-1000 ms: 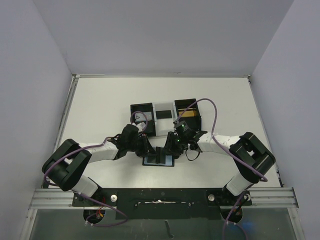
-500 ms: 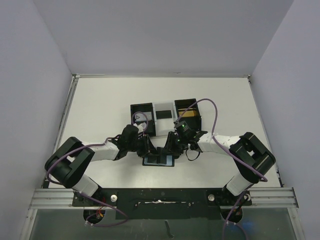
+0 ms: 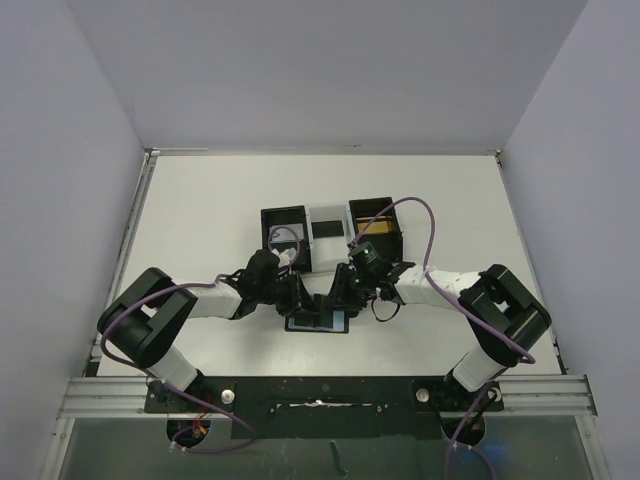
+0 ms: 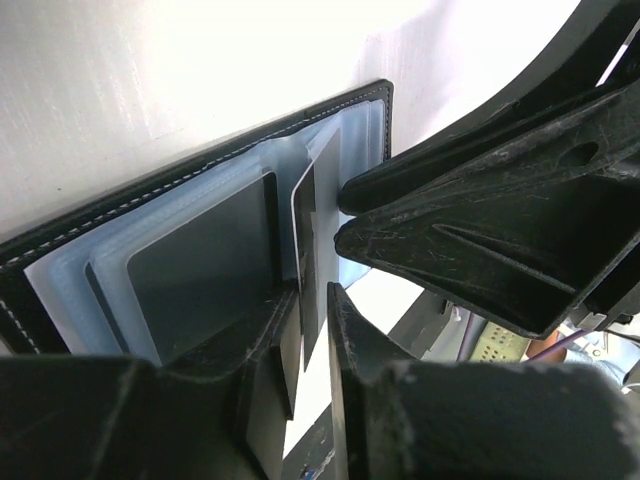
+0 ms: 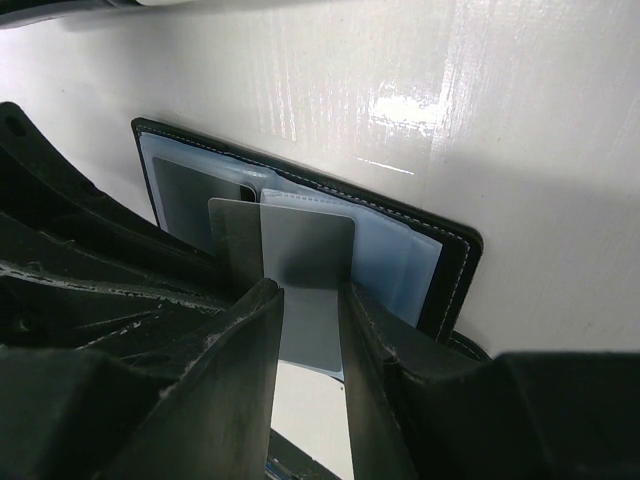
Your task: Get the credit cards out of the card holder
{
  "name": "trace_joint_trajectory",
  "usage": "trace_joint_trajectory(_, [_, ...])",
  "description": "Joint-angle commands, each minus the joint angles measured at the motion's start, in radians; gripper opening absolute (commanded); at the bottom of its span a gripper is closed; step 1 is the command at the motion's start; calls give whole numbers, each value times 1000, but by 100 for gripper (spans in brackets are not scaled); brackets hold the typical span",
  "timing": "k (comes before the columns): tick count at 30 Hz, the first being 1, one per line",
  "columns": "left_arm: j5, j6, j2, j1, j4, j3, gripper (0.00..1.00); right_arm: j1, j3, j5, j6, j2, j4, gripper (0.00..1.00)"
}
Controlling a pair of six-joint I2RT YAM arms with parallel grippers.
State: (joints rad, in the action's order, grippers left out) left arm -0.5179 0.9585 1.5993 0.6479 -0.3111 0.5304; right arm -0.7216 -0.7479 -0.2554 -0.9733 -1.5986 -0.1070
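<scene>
The card holder lies spread open on the table, black outside with blue-grey pockets inside. A pale grey credit card stands up out of its middle. In the left wrist view that card shows edge-on between the fingers of my left gripper. The jaws stand narrowly apart, and a slit of light shows beside the card. My right gripper is partly open, its fingertips against the card's face from the other side. A dark card shape sits in a pocket. From above, the left gripper and right gripper meet over the holder.
Behind the holder stand two black open-top boxes, the right one with something gold inside. Between them is a white tray holding a small plain black rectangle. Purple cables loop over both forearms.
The left arm's elbow and forearm have shifted a little to the right. The right arm and the card holder stay where they were.
</scene>
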Motion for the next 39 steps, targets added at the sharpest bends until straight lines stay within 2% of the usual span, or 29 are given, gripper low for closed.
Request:
trace_joint_trajectory(1, [-2, -13, -3, 8, -31, 37, 12, -1, 13, 50, 10, -6, -38, 31])
trace_joint_trajectory(9, [96, -72, -89, 4, 104, 36, 0, 1, -30, 168, 31, 4, -151, 30])
trace_joint_trajectory(15, [131, -94, -154, -4, 150, 27, 0, 1, -65, 194, 66, 22, -190, 29])
trace_joint_trajectory(26, [103, -100, -116, -6, 134, 52, 0, -32, -82, 104, 79, 55, -81, 31])
trace_joint_trajectory(33, [90, -86, -110, -4, 108, 46, 0, -29, -60, 90, 49, 4, -90, 32])
trace_joint_trajectory(39, [18, -60, -64, 0, 27, 36, 15, -29, -22, 59, 32, -6, -43, 32])
